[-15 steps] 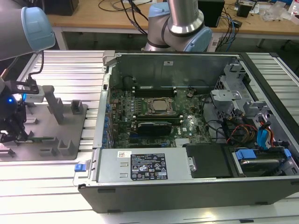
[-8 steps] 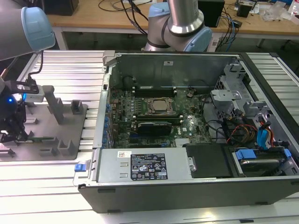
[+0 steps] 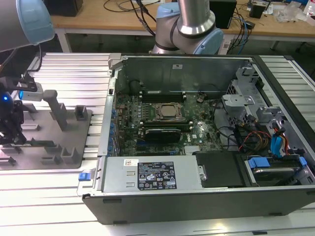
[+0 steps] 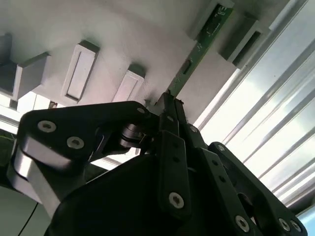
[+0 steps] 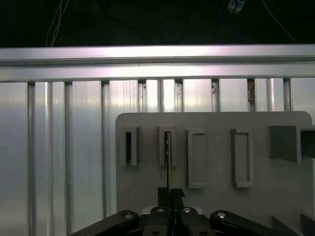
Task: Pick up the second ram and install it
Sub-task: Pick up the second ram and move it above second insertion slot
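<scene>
The fingers (image 5: 162, 195) pinched the second ram (image 4: 207, 33), which stood on edge in the gray fixture (image 3: 54, 132), toward the exterior view's left of the open computer case (image 3: 197, 206).

A long wooden workbench (image 3: 98, 22) runs across the exterior view from ten to two o'clock. Loose cables (image 3: 142, 14) trail over it near twelve, and a black box (image 3: 64, 6) stands at eleven. The gap beneath the bench (image 3: 93, 42) is dark. A ribbed aluminium table (image 3: 49, 196) spreads below, its slats glaring white with reflected light around seven o'clock.
</scene>
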Motion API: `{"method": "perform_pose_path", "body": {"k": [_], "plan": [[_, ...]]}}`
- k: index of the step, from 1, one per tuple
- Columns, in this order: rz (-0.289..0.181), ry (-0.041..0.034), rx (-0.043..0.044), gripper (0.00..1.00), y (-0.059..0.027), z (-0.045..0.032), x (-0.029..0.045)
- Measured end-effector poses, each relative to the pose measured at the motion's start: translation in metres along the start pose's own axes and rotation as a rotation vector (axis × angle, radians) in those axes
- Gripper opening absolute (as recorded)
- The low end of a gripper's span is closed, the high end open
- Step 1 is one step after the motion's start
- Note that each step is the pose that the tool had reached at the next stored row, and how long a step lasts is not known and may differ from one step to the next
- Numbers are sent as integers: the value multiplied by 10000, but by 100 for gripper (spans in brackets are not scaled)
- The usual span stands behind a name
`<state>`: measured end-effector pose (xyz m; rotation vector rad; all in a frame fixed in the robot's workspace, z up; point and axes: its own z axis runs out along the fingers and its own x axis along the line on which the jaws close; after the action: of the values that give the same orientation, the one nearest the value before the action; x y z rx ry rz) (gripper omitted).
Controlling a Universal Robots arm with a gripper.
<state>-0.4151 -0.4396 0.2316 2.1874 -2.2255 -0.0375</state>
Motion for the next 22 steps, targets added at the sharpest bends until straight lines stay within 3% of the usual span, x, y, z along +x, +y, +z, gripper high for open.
{"method": "perform_pose_path", "body": {"k": [3,7,9,11,16,20,22], "plan": [[2,45,1,9,6,-188,0],[3,82,1,9,10,-323,-1],[4,113,1,9,16,-482,-1],[5,130,1,9,19,-576,-1],[5,145,2,9,27,-838,-2],[5,145,2,9,32,-982,-2],[5,144,3,9,36,-1107,-3]]}}
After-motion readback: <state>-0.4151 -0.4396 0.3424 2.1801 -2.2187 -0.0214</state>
